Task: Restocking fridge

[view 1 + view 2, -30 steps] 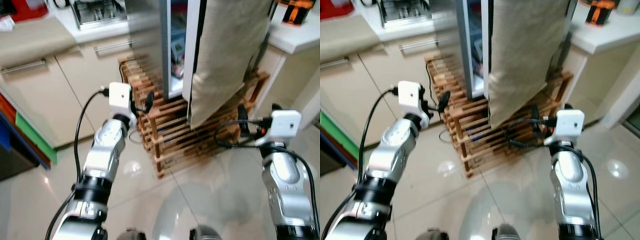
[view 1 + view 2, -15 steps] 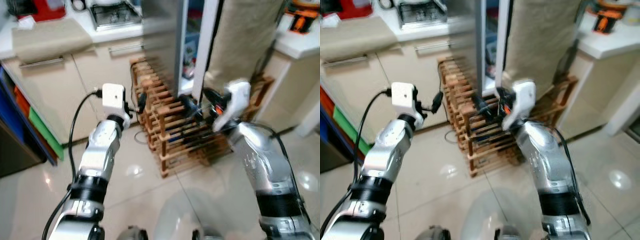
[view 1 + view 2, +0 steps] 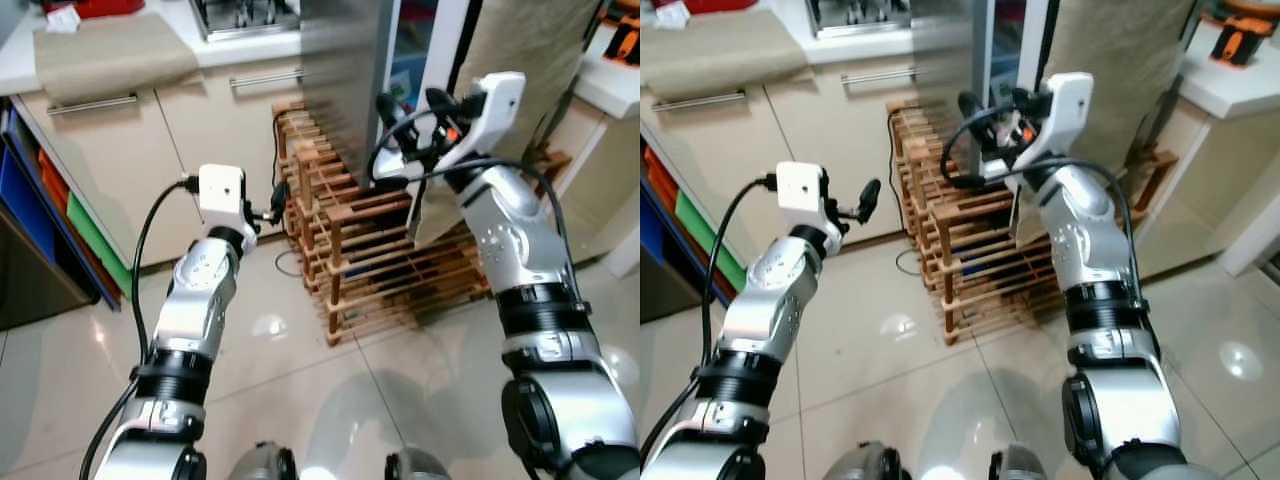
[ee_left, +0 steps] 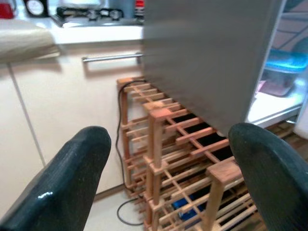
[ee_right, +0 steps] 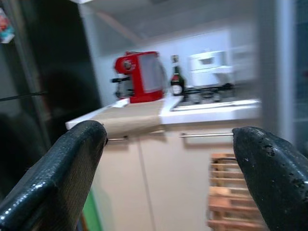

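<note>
The steel-grey fridge (image 3: 348, 80) stands on a wooden slatted rack (image 3: 372, 250). Its door (image 3: 446, 60), draped in beige cloth (image 3: 520, 60), is ajar, leaving a narrow gap. My right gripper (image 3: 410, 106) is raised at that gap, beside the door's white edge, open with nothing between its fingers (image 5: 269, 163). My left gripper (image 3: 280, 197) hangs lower, left of the rack, also open and empty, with its fingers (image 4: 79, 168) wide apart. A blue-lidded container (image 4: 288, 62) sits on a shelf inside the fridge.
Cream cabinets (image 3: 120, 150) and a counter with a beige cloth (image 3: 105, 50) run along the left. Blue and green bins (image 3: 55, 215) stand at the far left. A white counter (image 3: 610, 85) is on the right. A black cable (image 3: 283, 262) lies by the rack. Glossy tiles lie in front.
My right arm has swung up from low on the right to the fridge door gap. The camera has shifted, and the left arm has held its pose.
</note>
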{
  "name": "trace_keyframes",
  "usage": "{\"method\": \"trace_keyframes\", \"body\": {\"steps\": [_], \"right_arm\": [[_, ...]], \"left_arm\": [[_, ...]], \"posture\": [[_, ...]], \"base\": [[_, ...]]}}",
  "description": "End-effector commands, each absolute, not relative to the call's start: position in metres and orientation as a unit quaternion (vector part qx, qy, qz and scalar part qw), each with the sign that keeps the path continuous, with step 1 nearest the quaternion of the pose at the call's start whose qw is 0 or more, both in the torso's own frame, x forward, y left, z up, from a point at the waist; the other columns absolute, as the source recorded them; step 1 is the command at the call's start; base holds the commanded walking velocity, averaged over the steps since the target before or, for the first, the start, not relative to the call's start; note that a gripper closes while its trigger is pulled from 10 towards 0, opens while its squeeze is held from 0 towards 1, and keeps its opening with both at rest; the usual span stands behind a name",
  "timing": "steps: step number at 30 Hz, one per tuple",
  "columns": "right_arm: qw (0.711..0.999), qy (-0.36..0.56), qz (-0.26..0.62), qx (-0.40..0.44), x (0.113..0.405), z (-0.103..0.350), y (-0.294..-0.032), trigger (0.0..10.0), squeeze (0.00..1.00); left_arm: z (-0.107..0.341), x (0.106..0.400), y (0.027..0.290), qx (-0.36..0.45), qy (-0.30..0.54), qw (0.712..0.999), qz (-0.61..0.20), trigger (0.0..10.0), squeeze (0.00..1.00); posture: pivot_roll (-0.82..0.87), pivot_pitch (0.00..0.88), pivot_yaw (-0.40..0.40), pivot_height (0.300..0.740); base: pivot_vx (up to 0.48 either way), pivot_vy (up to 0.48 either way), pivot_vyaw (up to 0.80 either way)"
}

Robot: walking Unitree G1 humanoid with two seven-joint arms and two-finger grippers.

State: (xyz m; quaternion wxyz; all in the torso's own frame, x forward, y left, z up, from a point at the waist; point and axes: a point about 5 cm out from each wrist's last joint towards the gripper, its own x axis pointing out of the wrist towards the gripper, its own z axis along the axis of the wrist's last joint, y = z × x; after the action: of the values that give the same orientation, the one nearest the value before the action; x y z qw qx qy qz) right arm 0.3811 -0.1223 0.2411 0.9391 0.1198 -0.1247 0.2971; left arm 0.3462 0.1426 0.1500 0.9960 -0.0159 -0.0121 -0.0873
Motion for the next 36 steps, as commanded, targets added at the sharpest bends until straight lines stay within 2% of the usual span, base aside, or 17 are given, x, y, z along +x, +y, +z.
{"method": "trace_keyframes", "body": {"steps": [1, 7, 10, 14, 17, 19, 24, 25, 28, 30, 31, 33, 36], "right_arm": [[0.933, -0.139, 0.307, 0.123, 0.384, 0.249, -0.118, 10.0, 0.0], [0.941, -0.133, 0.29, 0.117, 0.394, 0.247, -0.123, 10.0, 0.0], [0.956, -0.122, 0.245, 0.105, 0.403, 0.24, -0.135, 10.0, 0.0], [0.963, -0.126, 0.22, 0.087, 0.406, 0.241, -0.144, 10.0, 0.0], [0.975, -0.128, 0.166, 0.069, 0.409, 0.243, -0.165, 10.0, 0.0], [0.977, -0.128, 0.158, 0.068, 0.41, 0.243, -0.168, 10.0, 0.0], [0.988, -0.128, 0.039, 0.082, 0.409, 0.244, -0.215, 10.0, 0.0], [0.988, -0.128, 0.039, 0.082, 0.409, 0.244, -0.215, 10.0, 0.0], [0.989, -0.129, -0.066, -0.007, 0.399, 0.244, -0.253, 10.0, 0.0], [0.98, -0.139, -0.127, -0.069, 0.391, 0.247, -0.274, 10.0, 0.0], [0.98, -0.139, -0.127, -0.069, 0.391, 0.247, -0.274, 10.0, 0.0], [0.961, -0.164, -0.182, -0.127, 0.378, 0.25, -0.296, 10.0, 0.0], [0.952, -0.175, -0.201, -0.149, 0.369, 0.248, -0.304, 10.0, 0.0]], "left_arm": [[0.156, 0.346, 0.147, -0.01, -0.024, 0.997, -0.077, 10.0, 0.0], [0.155, 0.345, 0.146, -0.01, -0.023, 0.997, -0.077, 10.0, 0.0], [0.156, 0.347, 0.143, -0.01, -0.023, 0.996, -0.082, 10.0, 0.0], [0.159, 0.349, 0.143, -0.009, -0.028, 0.996, -0.083, 10.0, 0.0], [0.159, 0.349, 0.143, -0.01, -0.027, 0.996, -0.081, 10.0, 0.0], [0.159, 0.349, 0.143, -0.01, -0.027, 0.996, -0.082, 10.0, 0.0], [0.16, 0.35, 0.142, -0.007, -0.028, 0.996, -0.087, 10.0, 0.0], [0.16, 0.35, 0.142, -0.007, -0.028, 0.996, -0.087, 10.0, 0.0], [0.16, 0.349, 0.142, -0.007, -0.028, 0.996, -0.087, 10.0, 0.0], [0.159, 0.348, 0.142, -0.007, -0.027, 0.996, -0.088, 10.0, 0.0], [0.159, 0.348, 0.142, -0.007, -0.027, 0.996, -0.088, 10.0, 0.0], [0.159, 0.348, 0.142, -0.008, -0.025, 0.996, -0.089, 10.0, 0.0], [0.158, 0.349, 0.141, -0.008, -0.023, 0.995, -0.092, 10.0, 0.0]], "posture": [[-0.07, 0.0, 0.039, 0.697], [-0.08, 0.0, 0.041, 0.697], [-0.08, 0.0, 0.041, 0.697], [-0.07, 0.0, 0.04, 0.697], [-0.08, 0.0, 0.043, 0.697], [-0.08, 0.0, 0.043, 0.697], [-0.07, 0.0, 0.046, 0.697], [-0.07, 0.0, 0.046, 0.697], [-0.08, 0.0, 0.047, 0.697], [-0.09, 0.0, 0.047, 0.697], [-0.09, 0.0, 0.047, 0.697], [-0.1, 0.0, 0.052, 0.697], [-0.11, 0.0, 0.06, 0.697]], "base": [[0.0, 0.0, 0.0], [0.0, 0.0, 0.0], [0.0, 0.0, 0.0], [0.0, 0.0, 0.0], [0.0, 0.0, 0.0], [0.0, 0.0, 0.0], [0.0, 0.0, 0.0], [0.0, 0.0, 0.0], [0.0, 0.0, 0.0], [0.0, 0.0, 0.0], [0.0, 0.0, 0.0], [0.0, 0.0, 0.0], [0.0, 0.0, 0.0]]}}
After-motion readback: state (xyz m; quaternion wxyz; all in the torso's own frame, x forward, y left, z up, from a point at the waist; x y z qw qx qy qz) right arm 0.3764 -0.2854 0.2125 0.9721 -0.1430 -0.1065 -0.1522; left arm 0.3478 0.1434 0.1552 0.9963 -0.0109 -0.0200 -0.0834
